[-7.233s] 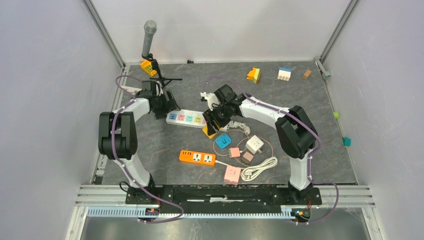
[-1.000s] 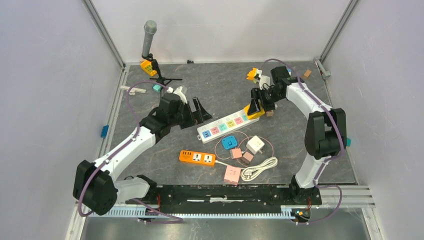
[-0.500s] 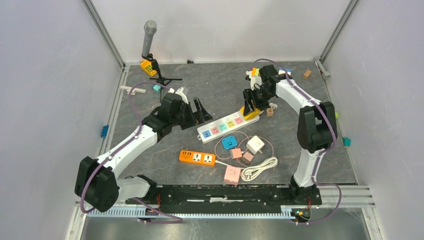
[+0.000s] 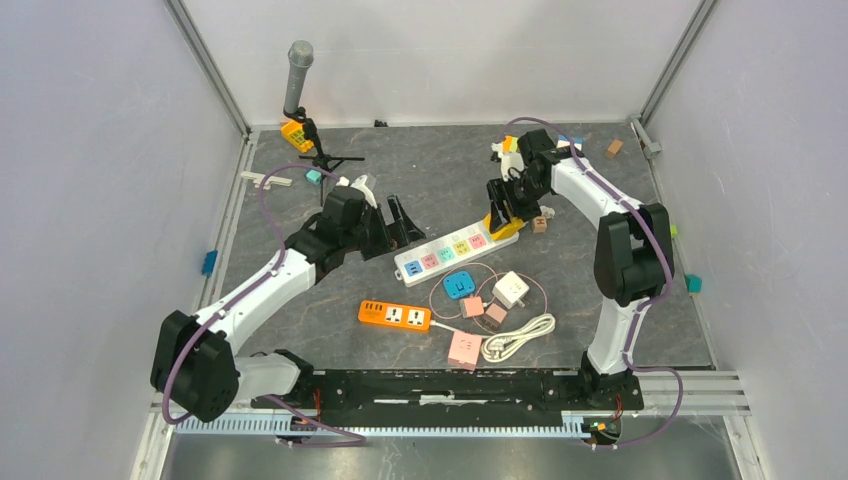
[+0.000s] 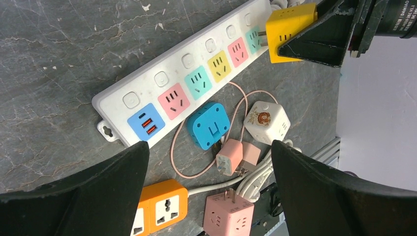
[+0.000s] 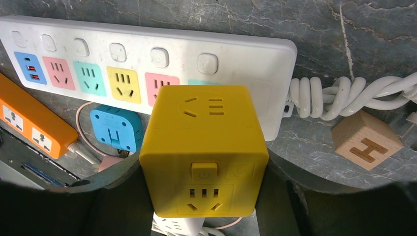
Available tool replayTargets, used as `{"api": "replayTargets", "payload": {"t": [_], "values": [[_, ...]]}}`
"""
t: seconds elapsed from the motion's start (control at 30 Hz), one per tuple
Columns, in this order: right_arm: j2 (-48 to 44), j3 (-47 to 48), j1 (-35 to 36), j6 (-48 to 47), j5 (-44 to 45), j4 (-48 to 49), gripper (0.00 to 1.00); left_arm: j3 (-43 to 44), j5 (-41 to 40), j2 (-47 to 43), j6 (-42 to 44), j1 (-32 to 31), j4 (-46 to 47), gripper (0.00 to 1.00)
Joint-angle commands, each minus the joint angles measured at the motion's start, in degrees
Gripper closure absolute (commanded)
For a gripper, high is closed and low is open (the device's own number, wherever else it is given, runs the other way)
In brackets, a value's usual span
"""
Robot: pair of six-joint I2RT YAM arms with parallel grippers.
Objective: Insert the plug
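Observation:
A yellow cube plug (image 6: 204,152) sits between the fingers of my right gripper (image 6: 204,196), which is shut on its sides. The cube (image 4: 500,218) is at the far right end of the white power strip (image 4: 450,252) with coloured sockets. In the left wrist view the cube (image 5: 290,32) leans at the last teal socket, its prongs still partly showing at the socket face. My left gripper (image 4: 400,225) hangs open just left of the strip's near end (image 5: 142,123), holding nothing.
In front of the strip lie a blue adapter (image 4: 459,284), a white cube (image 4: 510,290), pink chargers (image 4: 483,308), an orange strip (image 4: 395,316), a pink cube (image 4: 465,348) and a coiled white cord (image 4: 518,337). A wooden H block (image 6: 366,140) is beside the strip's cord.
Over seven seconds the white strip has swung to the right and turned diagonal. In the last second my right gripper carried the yellow cube slightly left onto the strip's end, then held still.

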Motion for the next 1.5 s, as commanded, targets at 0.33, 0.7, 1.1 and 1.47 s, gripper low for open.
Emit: {"api": "replayTargets", "payload": {"t": [0.33,0.7,1.1,1.47], "values": [[0.8,-0.7,1.5,-0.3,0.6,1.6,1.00,-0.5,1.2,-0.2,-1.9,0.6,1.8,0.00],[-0.3,-1.2,3.0,-1.1,7.2,1.7,1.00,-1.5,1.1,-1.2,-2.2,0.8,2.0,0.00],[-1.7,-1.6,4.8,-1.2,11.4,2.7,1.00,-2.6,0.8,-2.8,-2.5,0.8,2.1,0.00],[-4.4,3.2,4.6,0.9,2.9,1.8,1.00,-3.7,0.5,-4.8,-2.7,0.8,1.6,0.00]]}}
